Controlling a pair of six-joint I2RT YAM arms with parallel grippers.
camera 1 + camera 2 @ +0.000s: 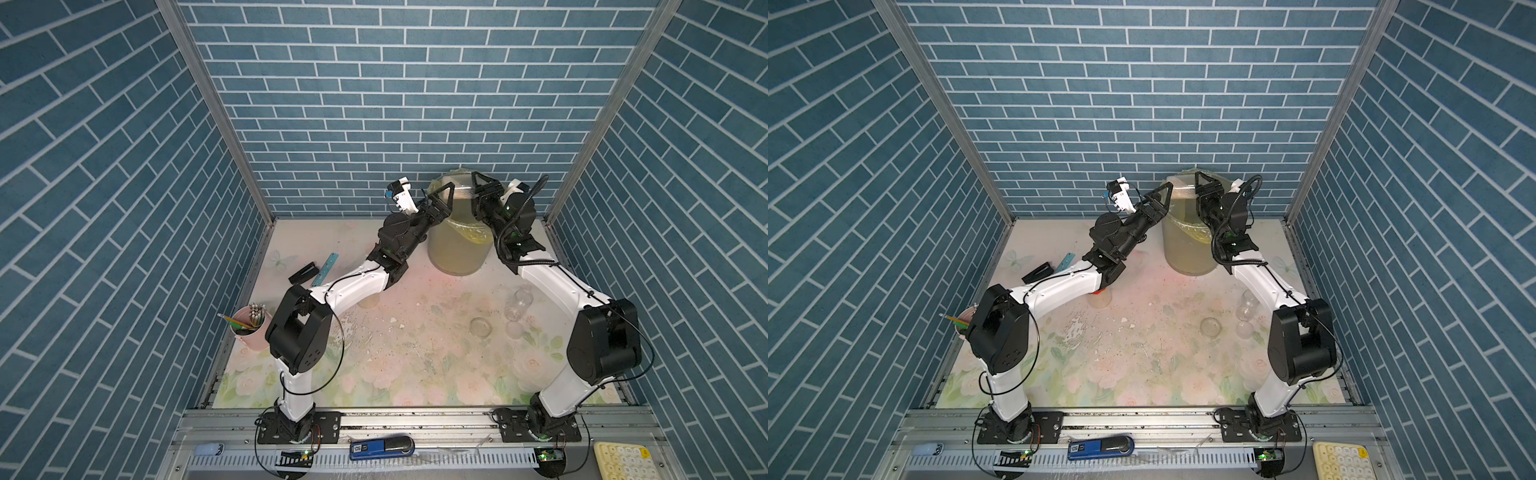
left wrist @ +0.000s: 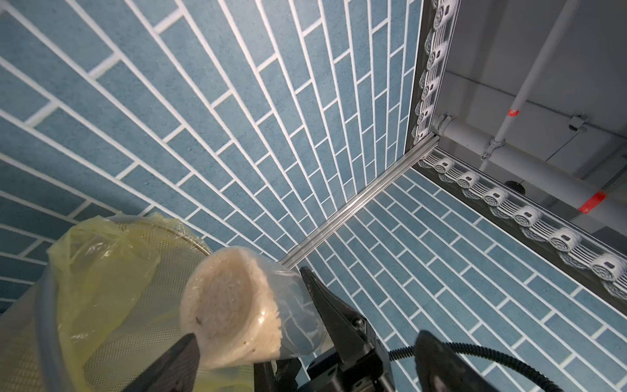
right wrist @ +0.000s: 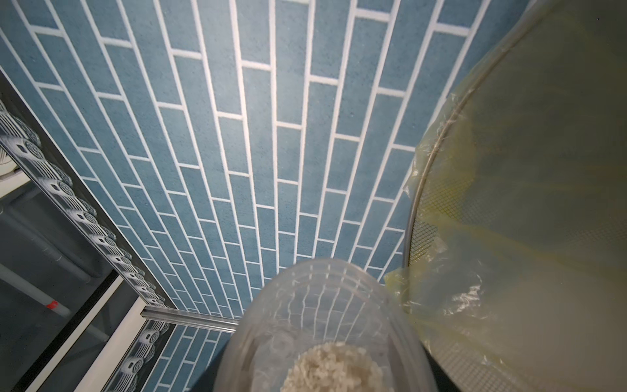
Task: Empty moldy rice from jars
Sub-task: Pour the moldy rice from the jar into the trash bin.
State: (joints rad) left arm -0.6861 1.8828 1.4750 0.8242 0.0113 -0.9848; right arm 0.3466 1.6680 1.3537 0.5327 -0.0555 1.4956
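Note:
My right gripper [image 1: 478,185] is shut on a clear jar [image 2: 291,305], holding it tilted at the rim of the bin [image 1: 457,249]. A clump of moldy rice [image 2: 224,305] fills the end of the jar nearest the bin. The right wrist view shows the same jar [image 3: 322,298] and rice [image 3: 332,371] close up. My left gripper [image 2: 308,335] is open beside the jar, its fingers [image 2: 176,359] wide apart and touching nothing. An empty clear jar [image 1: 519,305] stands on the table by two round lids [image 1: 481,327]. A jar with a red cap [image 1: 1099,296] is mostly hidden under my left arm.
The translucent bin with its yellow bag [image 3: 509,210] stands at the back of the floral table. At the left are a pink pencil cup [image 1: 249,328], a blue ruler [image 1: 326,268] and a black stapler-like thing [image 1: 303,272]. White flakes [image 1: 353,328] lie mid-table. Tiled walls close in on three sides.

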